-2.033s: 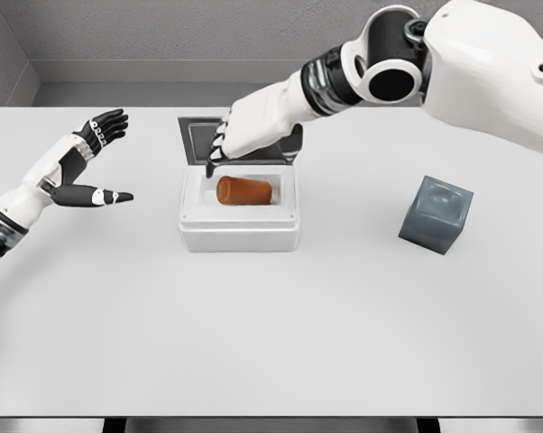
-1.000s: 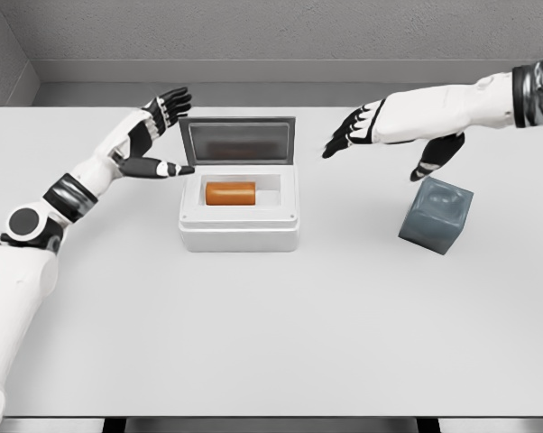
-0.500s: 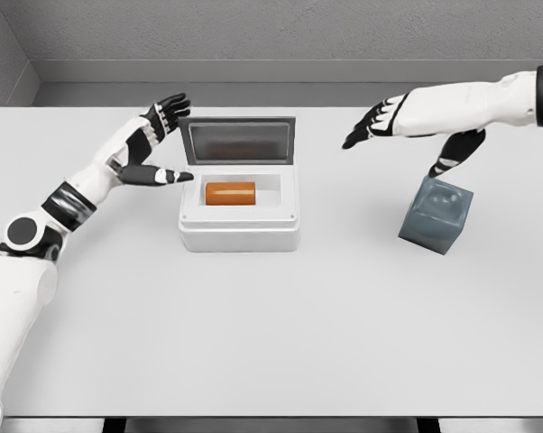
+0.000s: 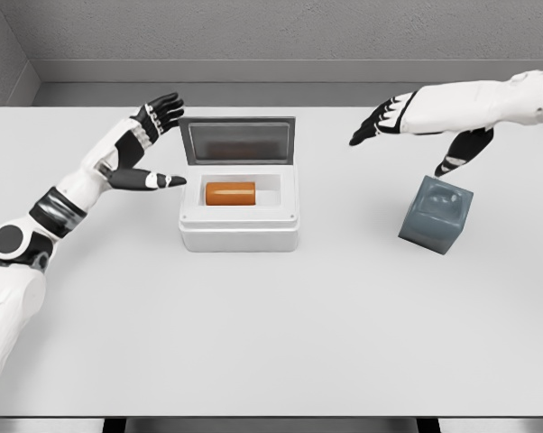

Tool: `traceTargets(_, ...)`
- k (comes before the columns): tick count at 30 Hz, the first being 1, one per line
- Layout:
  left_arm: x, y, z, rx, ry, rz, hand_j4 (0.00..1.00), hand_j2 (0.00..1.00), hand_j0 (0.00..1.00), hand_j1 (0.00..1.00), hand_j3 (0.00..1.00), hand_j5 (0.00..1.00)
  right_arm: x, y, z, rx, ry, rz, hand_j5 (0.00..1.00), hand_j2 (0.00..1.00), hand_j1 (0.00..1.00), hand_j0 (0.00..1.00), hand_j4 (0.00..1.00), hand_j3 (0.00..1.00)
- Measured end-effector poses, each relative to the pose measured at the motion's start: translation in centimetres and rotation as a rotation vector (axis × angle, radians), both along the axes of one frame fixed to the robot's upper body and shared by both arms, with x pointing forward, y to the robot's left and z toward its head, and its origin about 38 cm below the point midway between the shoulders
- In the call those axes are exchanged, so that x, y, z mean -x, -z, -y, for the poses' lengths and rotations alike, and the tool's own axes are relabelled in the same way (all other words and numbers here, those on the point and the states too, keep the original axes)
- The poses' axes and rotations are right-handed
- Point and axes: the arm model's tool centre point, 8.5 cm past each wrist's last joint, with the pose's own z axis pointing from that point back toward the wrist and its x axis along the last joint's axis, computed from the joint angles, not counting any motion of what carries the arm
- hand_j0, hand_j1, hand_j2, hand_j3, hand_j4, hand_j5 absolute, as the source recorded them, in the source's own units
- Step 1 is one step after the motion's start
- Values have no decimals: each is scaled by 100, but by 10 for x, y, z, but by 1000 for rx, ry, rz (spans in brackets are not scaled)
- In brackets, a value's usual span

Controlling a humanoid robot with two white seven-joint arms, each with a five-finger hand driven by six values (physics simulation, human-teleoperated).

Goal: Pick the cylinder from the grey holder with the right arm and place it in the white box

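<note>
The orange cylinder [image 4: 230, 193] lies on its side inside the white box [image 4: 239, 230], whose grey lid [image 4: 238, 141] stands up at the back. The grey holder [image 4: 436, 214] sits to the right with nothing in it. My right hand [image 4: 416, 135] hovers open above and left of the holder, fingers spread, holding nothing. My left hand [image 4: 145, 144] is open just left of the box, thumb pointing toward the box's left wall, fingers near the lid's left edge.
The white table [image 4: 271, 343] spreads wide in front of the box and holder. A grey wall runs along the table's back edge.
The right hand let go of the cylinder in the box and pulled away right, above the holder. The left hand moved in beside the lid, then drew slightly left.
</note>
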Motion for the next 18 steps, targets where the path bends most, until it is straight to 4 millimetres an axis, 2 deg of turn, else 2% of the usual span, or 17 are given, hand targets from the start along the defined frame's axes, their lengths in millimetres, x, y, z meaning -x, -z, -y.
traceTargets(5,1,-5,2,4,10,15,100,100,100,100,100,100,-1,-2,1,-2,5,4,100,100,100,100,100,100)
traceTargets(18,15,-5,4,6,34,24,100,100,100,100,100,100,-3,1,4,-2,15,0,100,100,100,100,100,100)
